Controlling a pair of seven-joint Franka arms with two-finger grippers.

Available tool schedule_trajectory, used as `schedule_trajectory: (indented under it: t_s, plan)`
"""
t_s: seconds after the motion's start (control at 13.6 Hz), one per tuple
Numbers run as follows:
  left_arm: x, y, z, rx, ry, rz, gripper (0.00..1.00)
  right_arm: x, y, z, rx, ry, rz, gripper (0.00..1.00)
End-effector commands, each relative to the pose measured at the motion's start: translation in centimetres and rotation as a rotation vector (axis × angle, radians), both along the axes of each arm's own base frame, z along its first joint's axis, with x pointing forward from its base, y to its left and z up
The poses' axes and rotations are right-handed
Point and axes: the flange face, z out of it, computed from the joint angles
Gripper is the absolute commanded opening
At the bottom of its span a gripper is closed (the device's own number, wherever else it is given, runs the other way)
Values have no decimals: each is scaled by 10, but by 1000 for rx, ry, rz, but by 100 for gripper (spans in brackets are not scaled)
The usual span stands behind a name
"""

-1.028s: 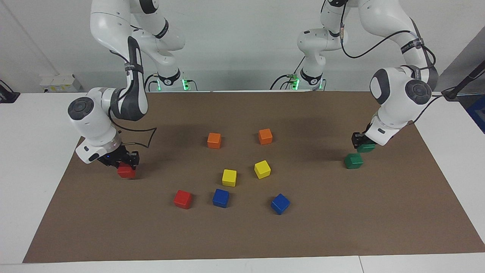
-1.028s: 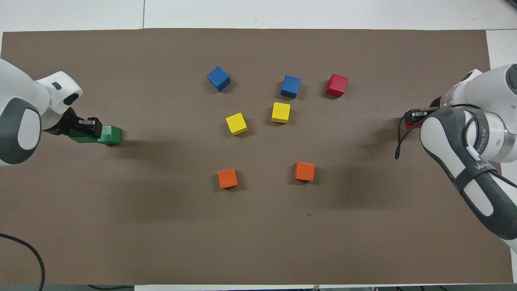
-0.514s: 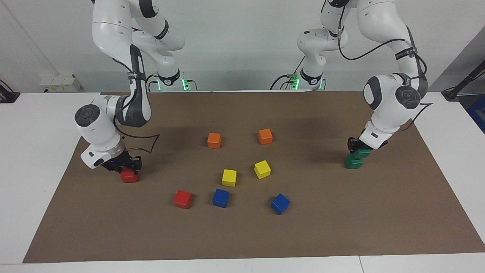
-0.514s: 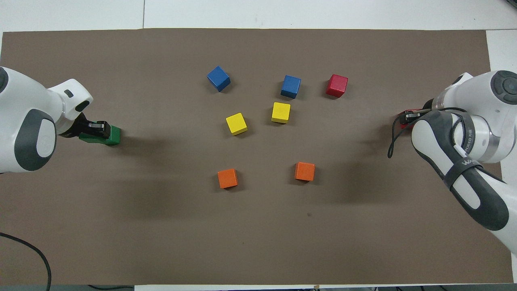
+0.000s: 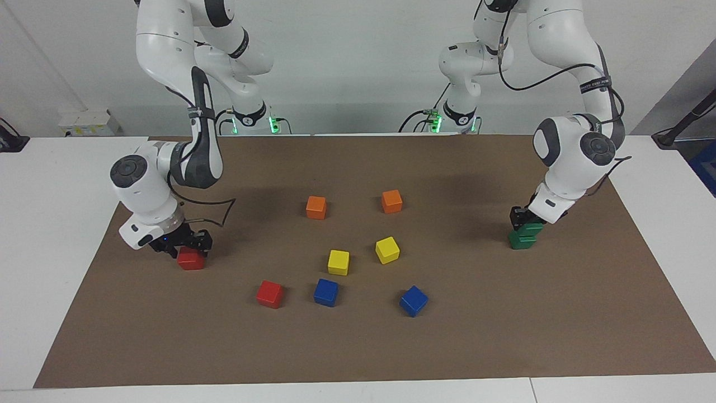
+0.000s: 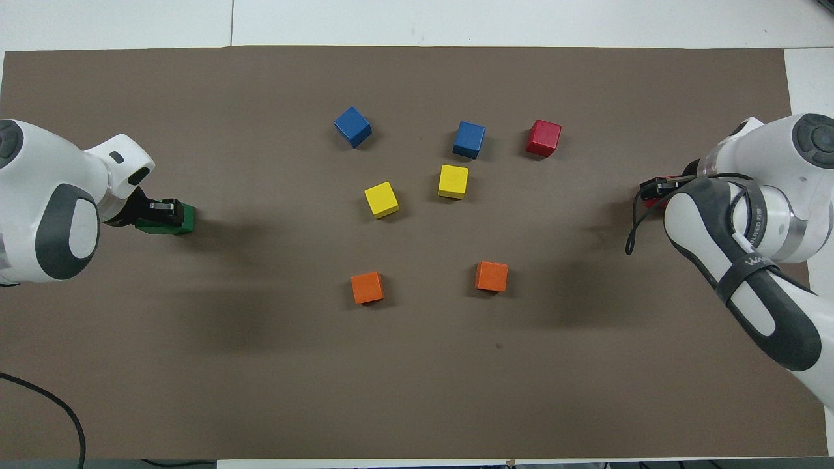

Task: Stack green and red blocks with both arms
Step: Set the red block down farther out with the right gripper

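Note:
My right gripper (image 5: 190, 245) is opening around a red cube (image 5: 191, 260) low at the mat, toward the right arm's end of the table. In the overhead view this gripper (image 6: 655, 189) hides most of that cube. A second red cube (image 5: 269, 294) lies free beside a blue cube; it also shows in the overhead view (image 6: 544, 137). My left gripper (image 5: 524, 223) is shut on a green cube (image 5: 532, 228) that sits on the other green cube (image 5: 521, 242), slightly offset. In the overhead view the left gripper (image 6: 163, 210) covers part of the green pair (image 6: 183, 220).
Two orange cubes (image 5: 316, 207) (image 5: 391, 201), two yellow cubes (image 5: 338, 262) (image 5: 387, 249) and two blue cubes (image 5: 325, 292) (image 5: 413, 300) lie in the middle of the brown mat (image 5: 358, 347). White table surrounds the mat.
My left gripper moved its green cube down onto the other green cube. My right gripper shifted slightly toward the middle and lowered, with the red cube in it.

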Motion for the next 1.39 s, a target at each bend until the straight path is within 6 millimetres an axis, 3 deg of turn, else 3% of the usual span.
schedule_trajectory:
  t_s: [0.0, 0.07, 0.37, 0.51, 0.66, 0.81, 0.95, 1.1, 1.32]
  plan:
    - [-2, 3, -5, -14, -20, 22, 0, 0, -2, 9, 14, -11, 15, 100]
    - [-2, 3, -6, -14, -18, 20, 0, 1, 1, 19, 14, -1, 22, 100]
    - [-1, 6, -5, -14, -21, 23, 0, 24, 28, 107, -16, 67, 37, 100]
    - [-1, 10, -5, -14, -27, 28, 0, 33, 45, 135, -46, 71, 0, 100]
    - [0, 10, -12, -15, -18, 29, 0, 39, 64, 134, -40, 46, -95, 100]
    - [1, 10, -14, -15, -23, 31, 0, 43, 110, 129, -24, 16, -227, 100]
    - [1, 8, -14, -15, -23, 29, 0, 52, 126, 100, -18, 10, -326, 100]
    - [1, 3, -14, -15, -23, 22, 0, 67, 158, 87, 7, -11, -373, 100]
    - [1, 1, -15, -16, -24, 19, 36, 92, 198, 63, 21, -37, -403, 100]
